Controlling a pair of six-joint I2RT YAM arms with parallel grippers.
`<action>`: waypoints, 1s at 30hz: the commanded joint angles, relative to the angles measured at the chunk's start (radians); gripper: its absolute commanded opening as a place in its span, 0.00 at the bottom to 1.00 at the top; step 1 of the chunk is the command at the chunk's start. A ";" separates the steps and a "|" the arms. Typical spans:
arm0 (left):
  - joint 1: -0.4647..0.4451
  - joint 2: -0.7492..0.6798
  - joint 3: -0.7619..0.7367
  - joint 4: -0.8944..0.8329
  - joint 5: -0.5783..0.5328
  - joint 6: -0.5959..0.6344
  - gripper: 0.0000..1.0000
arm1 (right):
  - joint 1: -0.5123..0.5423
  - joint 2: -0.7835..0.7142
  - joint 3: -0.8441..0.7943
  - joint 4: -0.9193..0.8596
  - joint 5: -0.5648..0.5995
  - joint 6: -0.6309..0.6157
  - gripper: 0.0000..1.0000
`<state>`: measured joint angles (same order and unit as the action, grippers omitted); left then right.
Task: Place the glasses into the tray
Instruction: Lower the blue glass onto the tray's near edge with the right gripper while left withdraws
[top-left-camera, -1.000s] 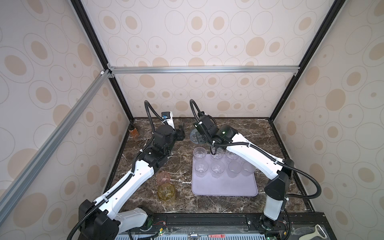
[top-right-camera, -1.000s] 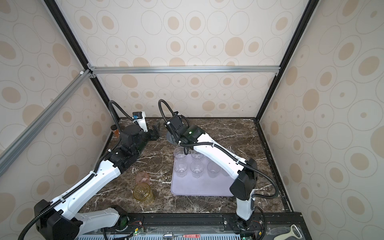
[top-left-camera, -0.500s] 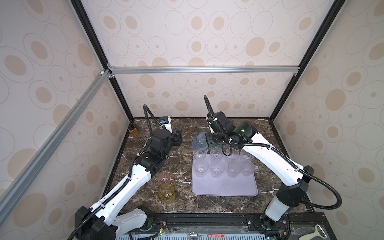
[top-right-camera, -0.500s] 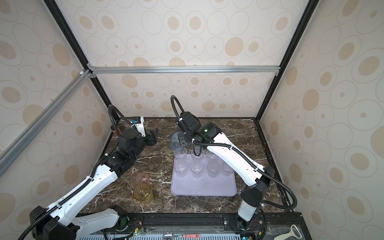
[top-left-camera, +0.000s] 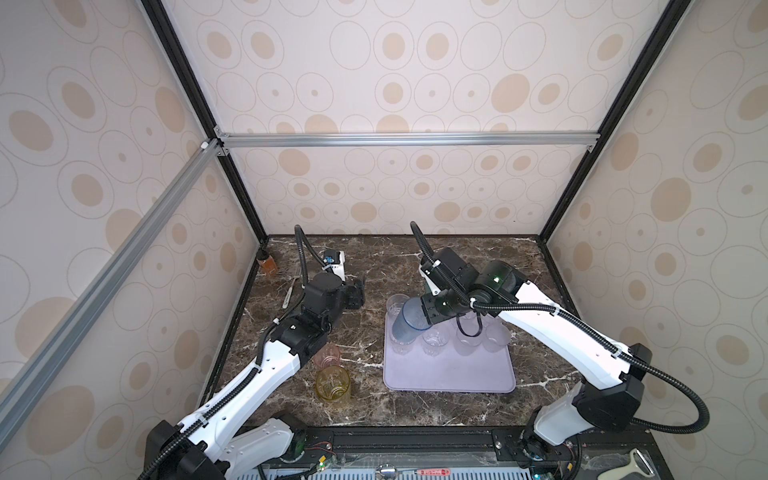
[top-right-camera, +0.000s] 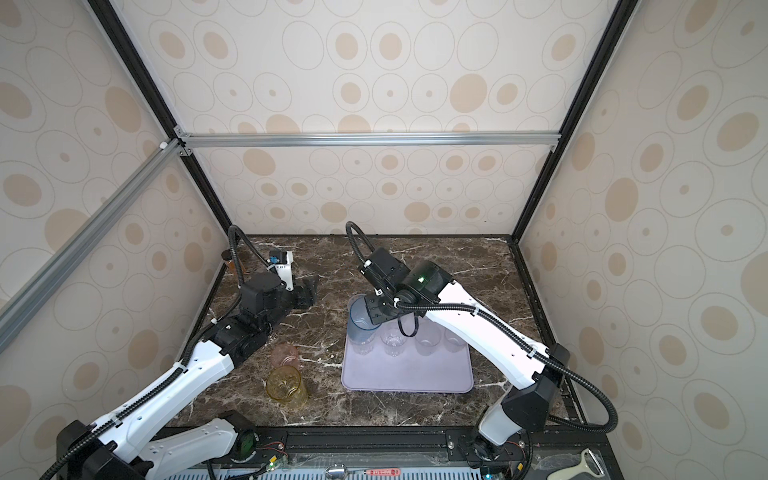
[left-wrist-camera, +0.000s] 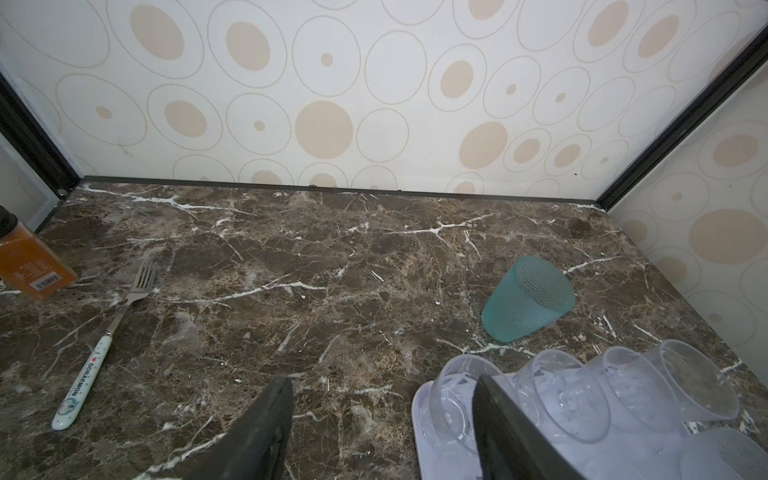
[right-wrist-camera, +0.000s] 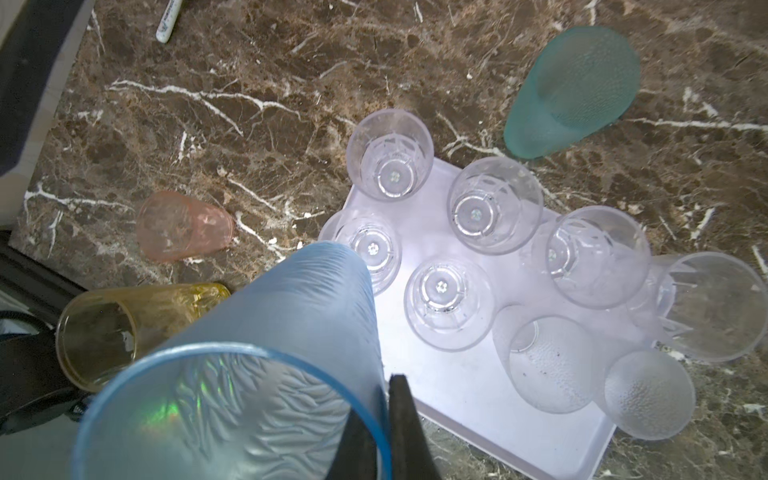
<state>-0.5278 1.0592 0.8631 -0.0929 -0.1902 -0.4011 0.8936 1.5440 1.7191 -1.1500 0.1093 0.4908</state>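
Noted right gripper (right-wrist-camera: 380, 415) pinched almost fully shut on the rim of the blue-grey tumbler (right-wrist-camera: 291, 332) — one finger inside the mouth, one against the outer wall. Tumbler held tilted, mouth toward the gripper and base lower, above the far-left part of the tray (top-left-camera: 449, 374); same in both top views.

Noted left gripper (left-wrist-camera: 380, 384) with jaws well apart, nothing between them, hovering over the marble tabletop (left-wrist-camera: 332, 270) to the left of the tray's far corner.

Counted from the right wrist view: six clear faceted tumblers (right-wrist-camera: 494, 203) standing upright, all in the far half of the tray. Two frosted whitish tumblers (right-wrist-camera: 544, 361) next to them, toward the tray's right side. Could not tell whether the corner glass (right-wrist-camera: 388, 158) at far left sits inside the rim or just off it.

Off the tray: teal tumbler (left-wrist-camera: 525, 301) on the marble just beyond the far edge — mouth-up or mouth-down not clear. Pink tumbler (top-left-camera: 328, 355) and amber-yellow tumbler (top-left-camera: 332, 382) just beside each other on the marble left of the tray, close to the left forearm, yellow nearer the front.

Also logged: fork (left-wrist-camera: 108, 332) with white handle lying flat near the left wall, and amber bottle (left-wrist-camera: 33, 266) in the far-left corner.
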 joint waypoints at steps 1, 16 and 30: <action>-0.015 -0.018 -0.007 -0.003 0.002 -0.020 0.68 | 0.025 -0.042 -0.024 -0.034 -0.010 0.052 0.00; -0.059 0.000 -0.052 0.029 0.012 -0.039 0.69 | 0.098 -0.013 -0.195 0.050 -0.049 0.097 0.00; -0.067 0.026 -0.064 0.045 0.012 -0.024 0.69 | 0.149 0.129 -0.246 0.114 0.073 0.096 0.00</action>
<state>-0.5880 1.0790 0.8005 -0.0666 -0.1802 -0.4221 1.0313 1.6627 1.4750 -1.0515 0.1318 0.5720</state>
